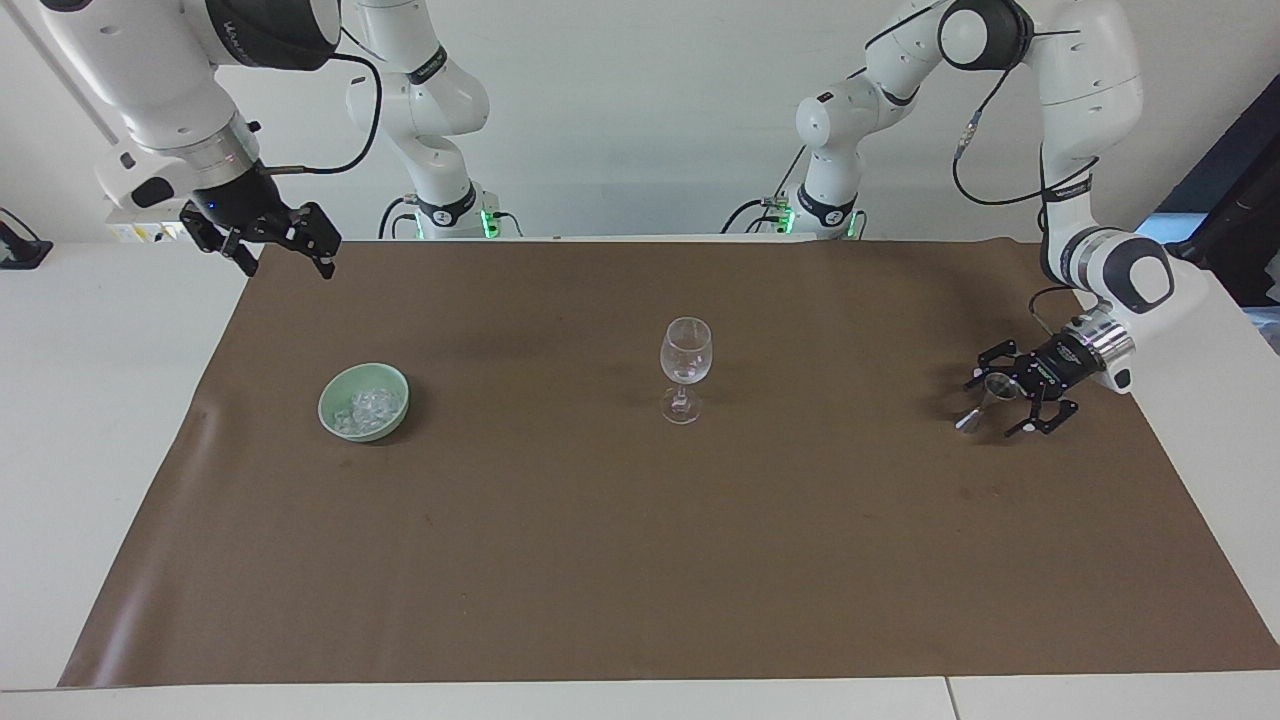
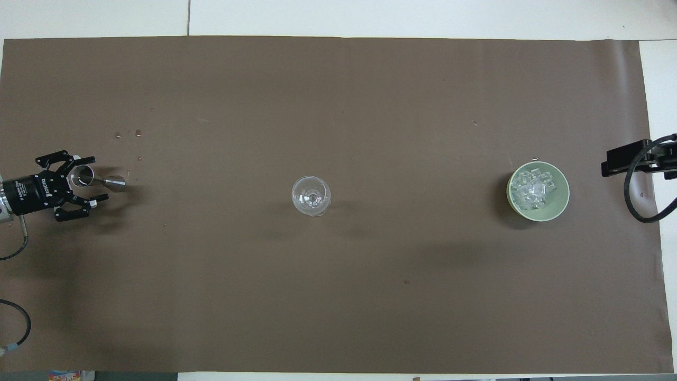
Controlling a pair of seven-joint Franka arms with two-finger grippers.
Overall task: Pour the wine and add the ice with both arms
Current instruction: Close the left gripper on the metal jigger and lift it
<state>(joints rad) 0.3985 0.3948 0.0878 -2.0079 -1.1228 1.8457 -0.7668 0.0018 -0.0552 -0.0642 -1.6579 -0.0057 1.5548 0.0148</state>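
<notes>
"ROBOTIQ" on left tool (image 2: 84,179) body, other arm lettering too small to read
</notes>
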